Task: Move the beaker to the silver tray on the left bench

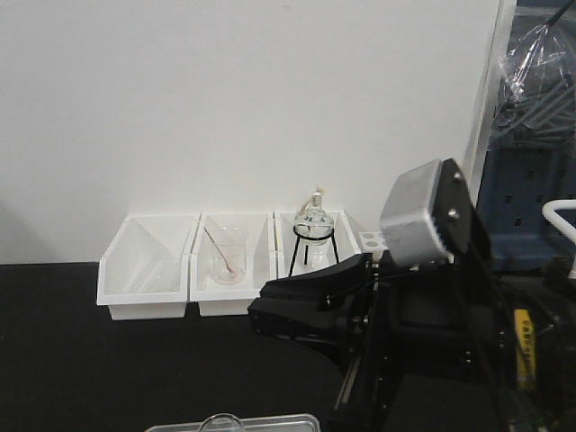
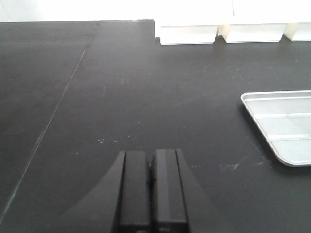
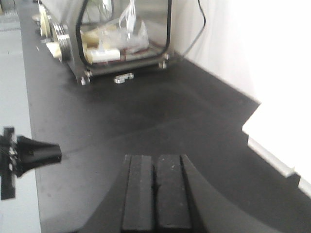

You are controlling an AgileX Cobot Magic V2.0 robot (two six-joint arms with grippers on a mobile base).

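We see the beaker (image 1: 222,420) only as a clear rim at the bottom edge of the front view, standing on or at the near edge of the silver tray (image 1: 270,422); the exact contact is cut off by the frame. The tray lies flat on the left bench (image 1: 108,360), and in the left wrist view its bare rounded corner (image 2: 272,121) sits to the right of the left gripper (image 2: 153,189), well apart from it. That gripper hangs over bare bench with its jaws pressed together and nothing between them. At the wall we note three white bins (image 1: 148,270) in a row: the middle one holds a glass with a pinkish rod (image 1: 227,256), the right one a flask on a black tripod (image 1: 314,236). A black arm (image 1: 315,306) with a grey camera housing (image 1: 423,216) fills the right foreground and hides part of the right bin. The right gripper (image 3: 155,191) is likewise closed and empty, above the same black bench bearing a metal-framed box (image 3: 121,39) with bags inside.
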